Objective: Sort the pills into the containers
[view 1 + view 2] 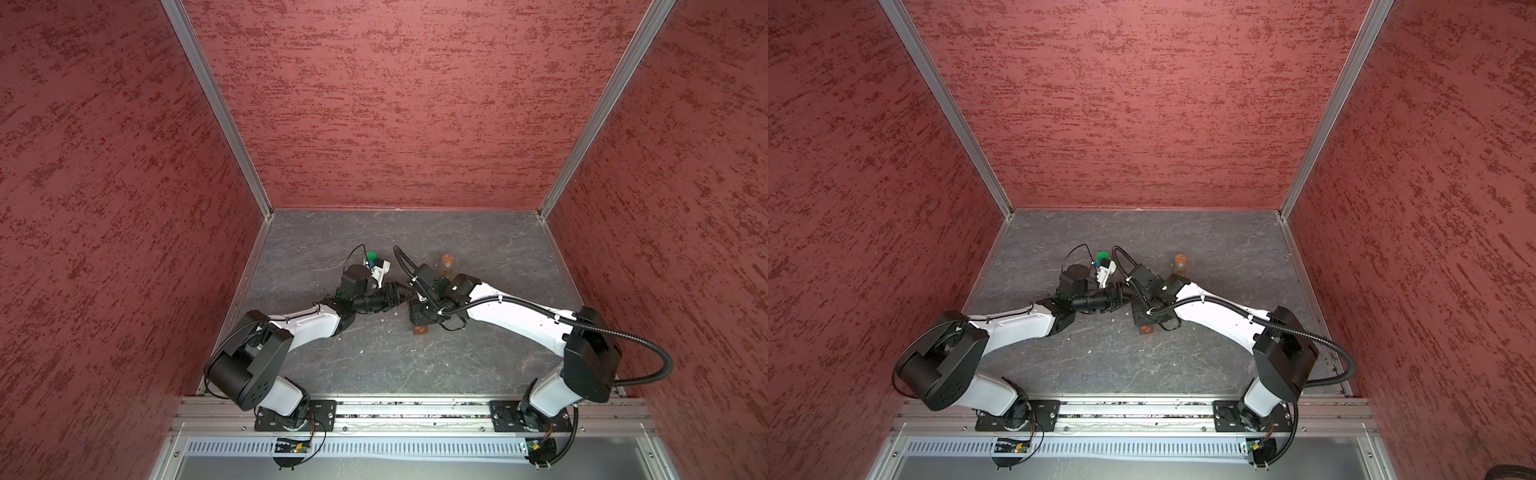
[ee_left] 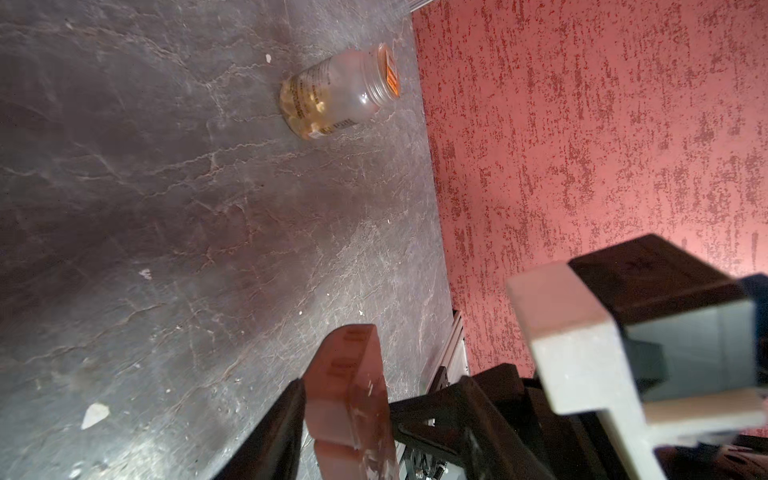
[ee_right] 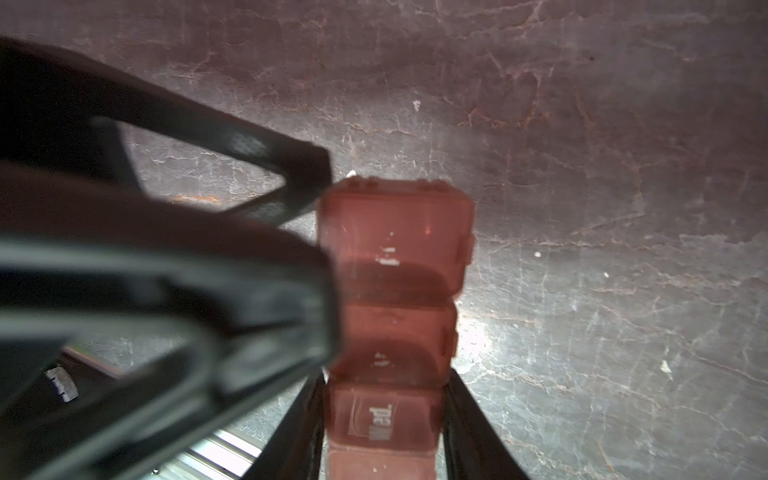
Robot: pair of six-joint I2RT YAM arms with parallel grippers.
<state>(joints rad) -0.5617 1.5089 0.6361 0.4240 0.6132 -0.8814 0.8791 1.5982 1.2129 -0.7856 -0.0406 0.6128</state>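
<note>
- Left gripper is set with jaws part-way apart at the end compartment of the organizer; whether anything is gripped cannot be told.
- Right gripper is clamped on the organizer, mid-worktop.
- Lid-opening is judged to be in hand; the lid edge must next be caught and lifted.
- Pills are seen in the bottle, well apart.

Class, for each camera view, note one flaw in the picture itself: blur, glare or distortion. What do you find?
Right wrist view: the left claw, close to the lens, is blurred, and a glare patch whitens the table beside the pill organiser. Left wrist view: the pill bottle looks slightly soft, with a small highlight. In both top views the wall frames splay outward, a wide-angle effect.
</note>
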